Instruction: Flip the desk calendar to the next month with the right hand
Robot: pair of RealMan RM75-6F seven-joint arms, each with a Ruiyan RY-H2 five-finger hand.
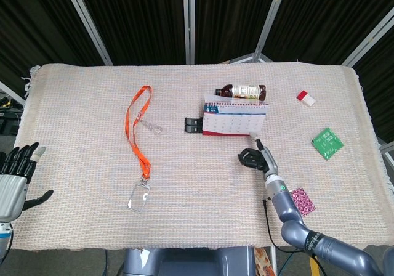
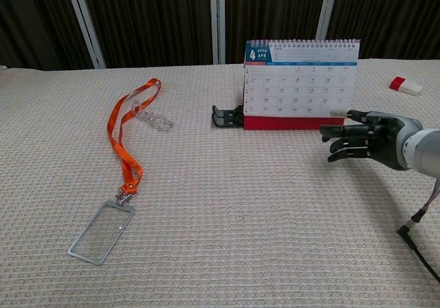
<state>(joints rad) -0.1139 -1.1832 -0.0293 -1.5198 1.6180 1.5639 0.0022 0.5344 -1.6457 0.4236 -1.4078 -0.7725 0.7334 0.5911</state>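
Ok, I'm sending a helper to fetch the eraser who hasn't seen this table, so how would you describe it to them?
Start at the desk calendar standing mid-table, with a bottle lying behind it. Look to its right, toward the far right corner of the cloth: the eraser lies there alone. It is a small red-and-white block, unlike the flat green packet nearer the front.

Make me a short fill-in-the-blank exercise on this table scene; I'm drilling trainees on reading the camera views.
1. The desk calendar shows the month number ___.
2. The lanyard strap is colored ___.
3. The bottle lies ___ the calendar, seen from the robot.
4. The right hand holds ___, fingers toward the calendar.

Missing words: 4; orange; behind; nothing
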